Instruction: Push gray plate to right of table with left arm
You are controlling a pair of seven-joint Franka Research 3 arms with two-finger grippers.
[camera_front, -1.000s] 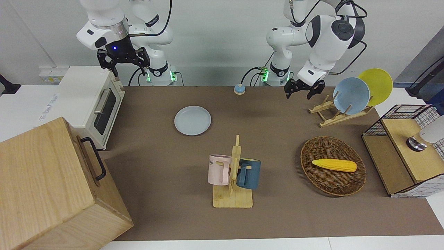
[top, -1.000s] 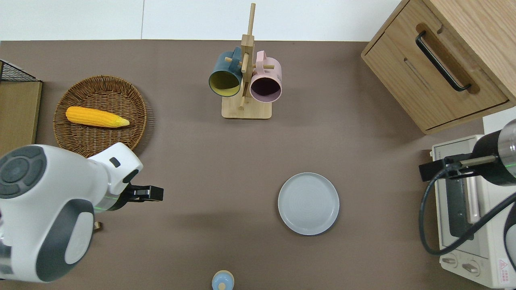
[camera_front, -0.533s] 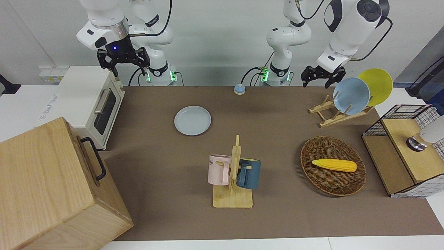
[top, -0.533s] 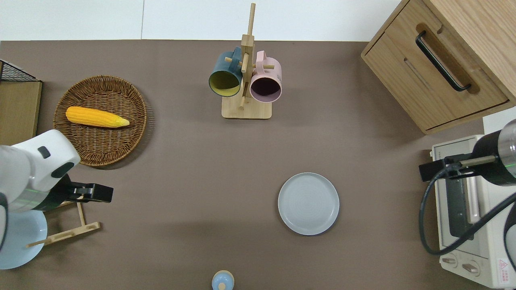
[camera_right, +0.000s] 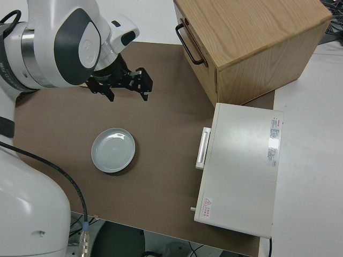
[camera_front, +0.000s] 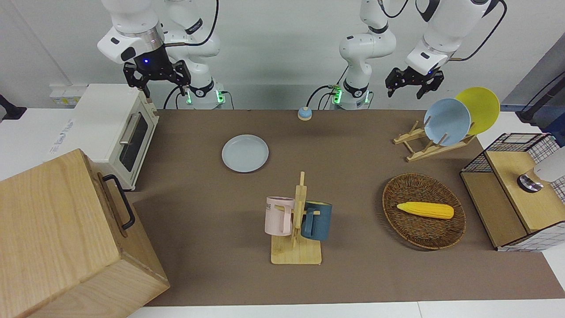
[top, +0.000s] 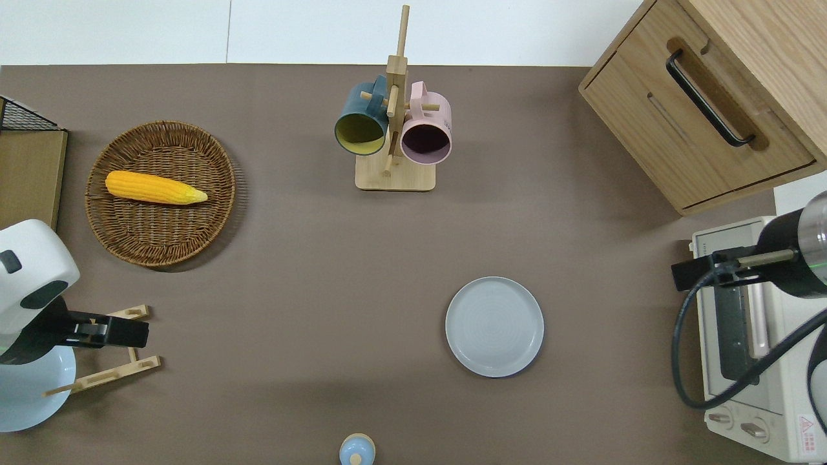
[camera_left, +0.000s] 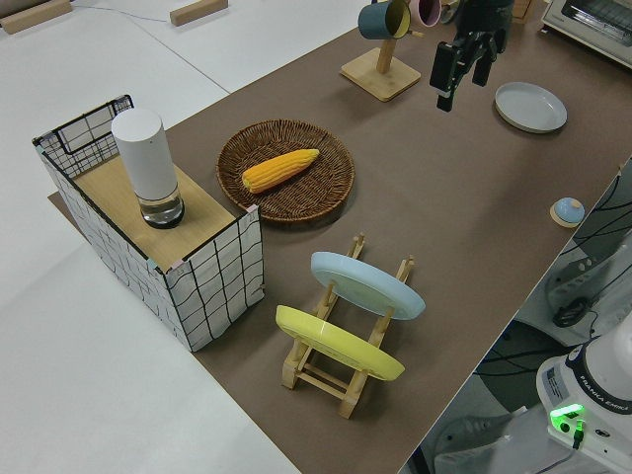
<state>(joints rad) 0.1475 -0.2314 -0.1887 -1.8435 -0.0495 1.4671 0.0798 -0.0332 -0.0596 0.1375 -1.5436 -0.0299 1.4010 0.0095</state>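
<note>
From my remote station I see the brown-covered table [camera_front: 353,150] with the gray plate [camera_front: 245,153] lying flat on it, toward the right arm's end, nearer to the robots than the mug rack [camera_front: 296,229] with its 2 mugs and well apart from the white toaster oven [camera_front: 119,132]. The left gripper [camera_front: 414,82] is up in the air over the wooden dish rack [top: 106,355] at the left arm's end of the table, where a sky-blue plate [camera_front: 446,121] and a yellow plate [camera_front: 480,108] stand on edge. Its fingers [camera_front: 423,90] are spread apart and hold nothing. The plate is nowhere near that gripper. A wicker basket [camera_front: 423,234] with 1 corn cob [camera_front: 425,210] sits farther from the robots than the dish rack. The right arm is parked, its right gripper [camera_front: 156,79] open and empty.
</note>
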